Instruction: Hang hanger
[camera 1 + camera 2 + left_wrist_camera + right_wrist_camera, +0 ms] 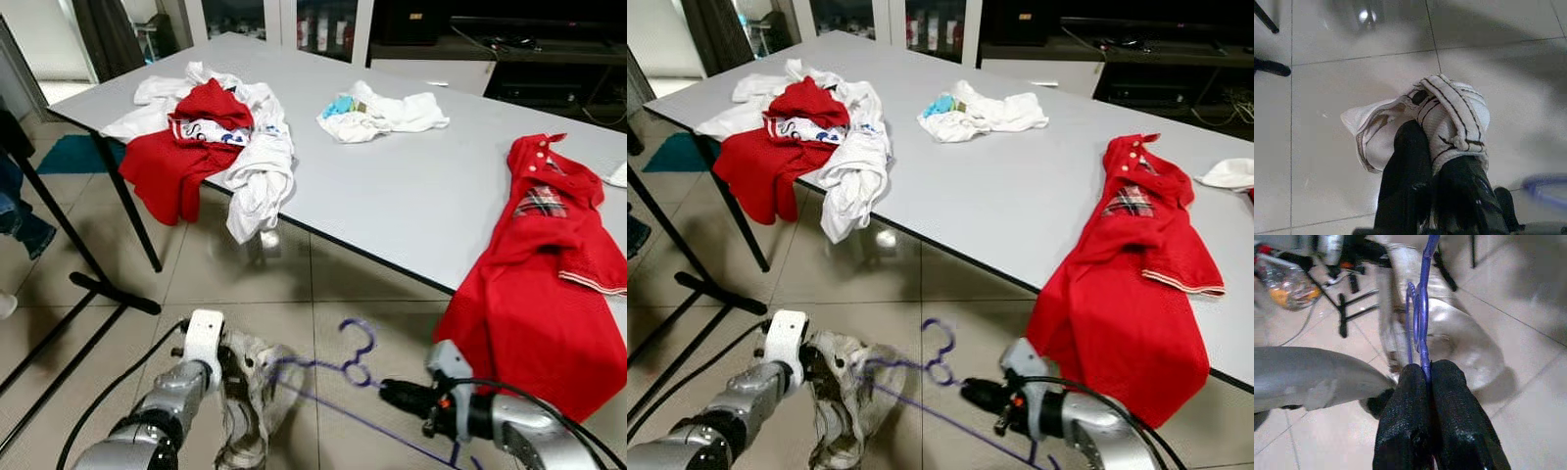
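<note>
A thin purple wire hanger (355,364) hangs low over the tiled floor in front of the table, hook up. My right gripper (390,392) is shut on it near the neck; in the right wrist view the black fingers (1422,401) pinch the purple wire (1423,308). My left gripper (233,367) is shut on a white garment with dark trim (257,392) that droops beside the hanger; its fingers (1410,161) clamp the bunched cloth (1449,117).
A grey table (411,186) carries a heap of red and white clothes (211,137) at its left edge, a small white bundle (377,110), and a red polo shirt (549,284) hanging over the right front edge. A black stand's legs (88,284) cross the floor at left.
</note>
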